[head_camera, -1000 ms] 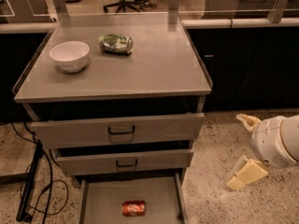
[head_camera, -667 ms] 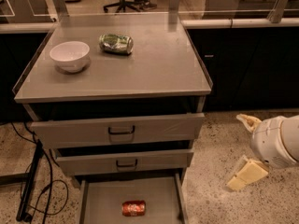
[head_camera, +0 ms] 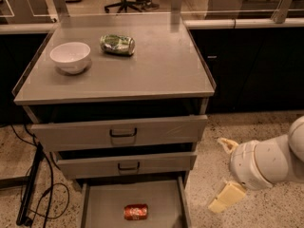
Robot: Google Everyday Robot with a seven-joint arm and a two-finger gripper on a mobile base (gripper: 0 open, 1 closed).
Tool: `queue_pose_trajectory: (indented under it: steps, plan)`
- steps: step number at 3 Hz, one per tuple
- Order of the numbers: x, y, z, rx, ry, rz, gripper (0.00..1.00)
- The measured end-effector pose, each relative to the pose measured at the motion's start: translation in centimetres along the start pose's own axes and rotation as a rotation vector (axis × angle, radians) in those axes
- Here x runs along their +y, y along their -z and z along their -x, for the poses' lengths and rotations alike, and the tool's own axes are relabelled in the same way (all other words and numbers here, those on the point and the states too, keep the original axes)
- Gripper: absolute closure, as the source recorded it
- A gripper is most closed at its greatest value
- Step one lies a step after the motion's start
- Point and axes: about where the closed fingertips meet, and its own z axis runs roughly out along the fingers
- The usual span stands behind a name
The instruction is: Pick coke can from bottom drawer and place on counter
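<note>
Cannot follow the arm past the right edge behind the gripper (head_camera: 225,171), held low, right of the drawers, fingers spread. Down-left of the gripper, cannot see the front of the bottom drawer (head_camera: 109,198), cut by the lower edge. Cannot read the coke can (head_camera: 136,212) lettering there. Cannot see inside the upper drawers (head_camera: 118,132), left of the gripper.

Matt grey metal counter (head_camera: 156,65); cream plastic claw (head_camera: 217,174) at lower right

No lettering is legible, not even on the coke can (head_camera: 136,212); the gripper (head_camera: 227,171) hangs, fingers apart, right of the bottom drawer (head_camera: 133,194).
</note>
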Motion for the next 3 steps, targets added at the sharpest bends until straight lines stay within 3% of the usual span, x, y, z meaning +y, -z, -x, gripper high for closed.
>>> queue_pose_trajectory:
  steps: [2,3]
  plan:
    - [4.1,-8.2,-1.3,-0.109,-0.009,0.080,0.00]
    - [4.6,-15.5,-1.3,-0.120,0.004,0.116,0.00]
